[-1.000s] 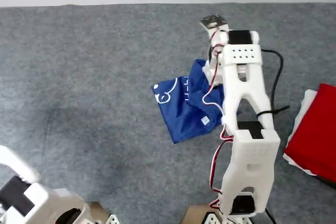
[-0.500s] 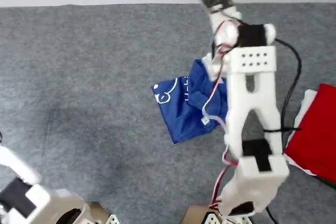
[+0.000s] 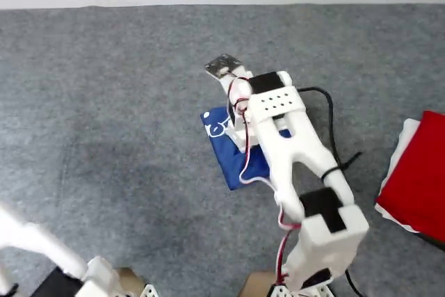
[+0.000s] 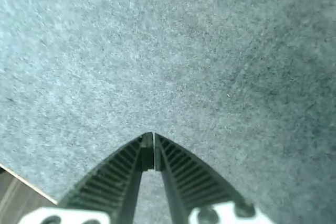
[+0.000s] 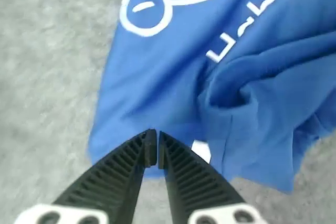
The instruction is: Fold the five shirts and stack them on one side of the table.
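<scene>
At the near edge of the table (image 3: 104,102), the white plastic left arm (image 3: 42,245) is seen low in the corner. Its left claw (image 4: 154,153) is closed and empty, the black ribbed jaws pressed tip to tip above bare grey covering that looks matte and fibrous, like felt. Beside it, the right arm (image 3: 299,151), white with red and white wires (image 3: 245,165) looped along it, is stretched out over the middle of the table. Its right claw (image 5: 154,148) is likewise closed on nothing and is held just above the blue shirt (image 5: 173,72). This shirt lies mid-table, partly under the arm, as a rough rectangle of thin, soft knit cloth marked with white printed lines and lettering. One half is lying fairly flat, while the other is bunched into a loose, puffy ridge. Off to the right side, well apart, a red shirt (image 3: 421,179) is laid flat on a white garment (image 3: 402,145), which suggests a stack already begun. The step in hand is judged to be the tidying or finishing of the blue shirt's fold. For the next move, the claw would probably have to be opened, lowered onto a free edge or the bunched ridge, and closed on the limp cloth so that it can be drawn smooth. Beyond the shirt, more grey felt is seen up to a pale wall.
</scene>
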### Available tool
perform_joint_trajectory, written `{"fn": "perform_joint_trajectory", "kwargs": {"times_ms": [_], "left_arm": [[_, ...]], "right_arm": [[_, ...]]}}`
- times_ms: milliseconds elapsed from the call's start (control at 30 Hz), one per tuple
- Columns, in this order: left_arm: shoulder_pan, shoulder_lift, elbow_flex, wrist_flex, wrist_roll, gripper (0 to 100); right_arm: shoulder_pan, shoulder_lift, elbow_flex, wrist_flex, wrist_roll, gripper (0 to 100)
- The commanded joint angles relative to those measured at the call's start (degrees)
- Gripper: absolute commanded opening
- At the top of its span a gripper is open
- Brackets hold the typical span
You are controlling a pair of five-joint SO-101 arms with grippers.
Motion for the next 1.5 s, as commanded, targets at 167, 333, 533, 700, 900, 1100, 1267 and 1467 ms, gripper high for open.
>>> {"fn": "perform_joint_trajectory", "kwargs": {"times_ms": [167, 333, 533, 700, 900, 1100, 1267, 1467], "left_arm": [[0.4, -6.3, -0.3, 1.5, -1.0, 1], [0.2, -6.5, -0.3, 1.5, -1.0, 1], [0.4, -6.5, -0.3, 1.5, -1.0, 1], [0.4, -6.5, -0.3, 1.5, -1.0, 1], [0.4, -6.5, -0.3, 1.5, -1.0, 1], [0.4, -6.5, -0.3, 1.5, -1.0, 1], [0.4, -6.6, -0.3, 1.5, -1.0, 1], [0.4, -6.6, -0.4, 1.5, -3.3, 1]], "right_arm": [[21.8, 7.7, -0.4, -2.2, 9.1, 0.9], [33.1, 6.7, -0.3, -1.4, 13.1, 0.9], [36.9, 0.8, -0.4, 4.5, 15.2, 0.9], [29.5, -7.3, -0.4, 6.1, 14.9, 0.9], [18.2, -10.8, -0.2, -1.7, 14.9, 0.9], [11.9, -4.1, -0.1, -18.9, 14.9, 0.9], [11.3, 5.1, -0.4, -28.0, 15.1, 0.9], [17.2, 10.1, -0.4, -28.6, 15.2, 0.9]]}}
